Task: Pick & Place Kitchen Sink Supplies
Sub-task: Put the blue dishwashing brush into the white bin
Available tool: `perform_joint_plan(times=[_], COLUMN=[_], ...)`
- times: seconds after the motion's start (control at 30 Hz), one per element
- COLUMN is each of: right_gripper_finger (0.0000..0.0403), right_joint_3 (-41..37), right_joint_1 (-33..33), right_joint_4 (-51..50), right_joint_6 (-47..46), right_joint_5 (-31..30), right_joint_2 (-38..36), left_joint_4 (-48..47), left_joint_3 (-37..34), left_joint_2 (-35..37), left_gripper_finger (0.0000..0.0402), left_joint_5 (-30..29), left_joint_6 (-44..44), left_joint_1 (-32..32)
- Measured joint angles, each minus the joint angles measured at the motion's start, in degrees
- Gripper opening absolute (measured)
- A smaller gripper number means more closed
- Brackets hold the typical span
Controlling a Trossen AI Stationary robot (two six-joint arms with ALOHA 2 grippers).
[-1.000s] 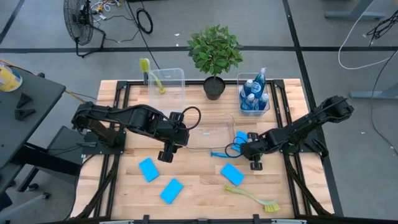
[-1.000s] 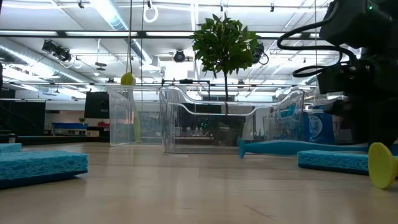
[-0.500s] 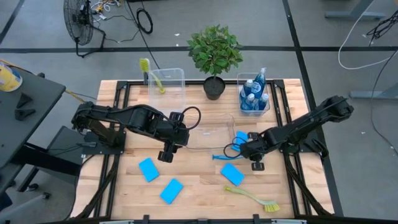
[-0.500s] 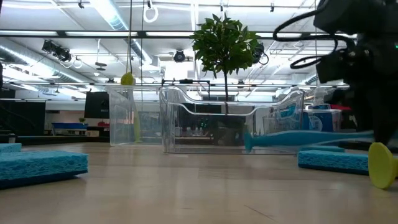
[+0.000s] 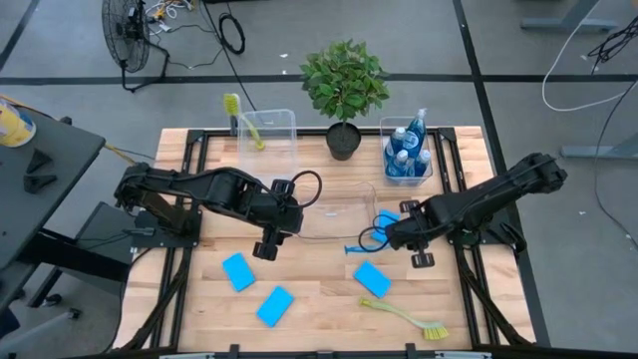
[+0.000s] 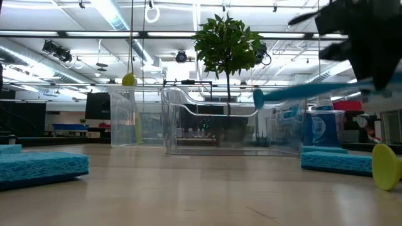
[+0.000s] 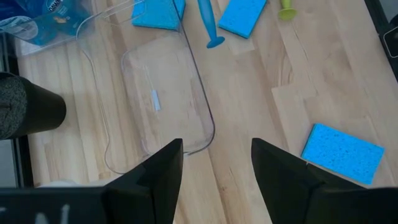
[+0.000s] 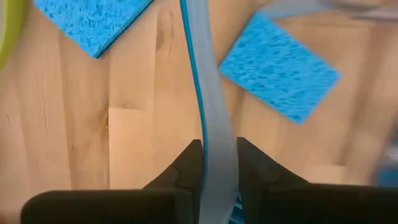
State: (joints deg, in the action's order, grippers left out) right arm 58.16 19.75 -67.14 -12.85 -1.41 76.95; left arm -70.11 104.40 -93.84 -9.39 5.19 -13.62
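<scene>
From above, the right claw (image 5: 391, 236) pinches the blue dish brush (image 5: 361, 244) just beside the front right corner of the shallow clear bin (image 5: 339, 211) at the middle of the counter (image 5: 319, 299). The handle sticks out toward the counter's centre, its tip near the bin's front wall. The left claw (image 5: 269, 242) waits just off the bin's opposite front corner, its fingers spread and holding nothing.

In the level view, the brush (image 6: 301, 92) hangs tilted in the air above the bin's rim (image 6: 213, 116), its free end lower than the gripped end. A long handle held at one end can swing or pivot in the grip; if it does, the tip could knock the bin's wall.

The left wrist view looks down into the bin (image 7: 161, 99), which has nothing in it (the blue handle (image 7: 206, 22) shows beyond its far wall, between two blue sponges (image 7: 244, 14)).

In the right wrist view, the two dark fingers (image 8: 186, 165) press against a thin, flat, smooth blue-grey handle (image 8: 208, 93). The grip covers only a narrow strip, so slipping looks possible. Sponges lie on the wood below, one (image 8: 280, 65) on each side of the handle.
</scene>
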Motion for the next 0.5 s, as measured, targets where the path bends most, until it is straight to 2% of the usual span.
perform_joint_plan(times=[0.27, 0.5], right_gripper_finger=[0.0067, 0.0061], right_joint_3=[9.74, 16.06], right_joint_1=[0.00, -0.07], right_joint_4=[-4.94, -5.00], right_joint_6=[0.32, -0.15], right_joint_5=[-6.22, -11.75], right_joint_2=[0.00, -0.02], left_joint_4=[0.11, 0.10], left_joint_3=[0.04, 0.04], left_joint_2=[0.88, 2.71], left_gripper_finger=[0.0197, 0.0197], left_joint_5=[-0.75, -5.04], left_joint_6=[0.00, 0.16], left_joint_1=[0.01, -0.01])
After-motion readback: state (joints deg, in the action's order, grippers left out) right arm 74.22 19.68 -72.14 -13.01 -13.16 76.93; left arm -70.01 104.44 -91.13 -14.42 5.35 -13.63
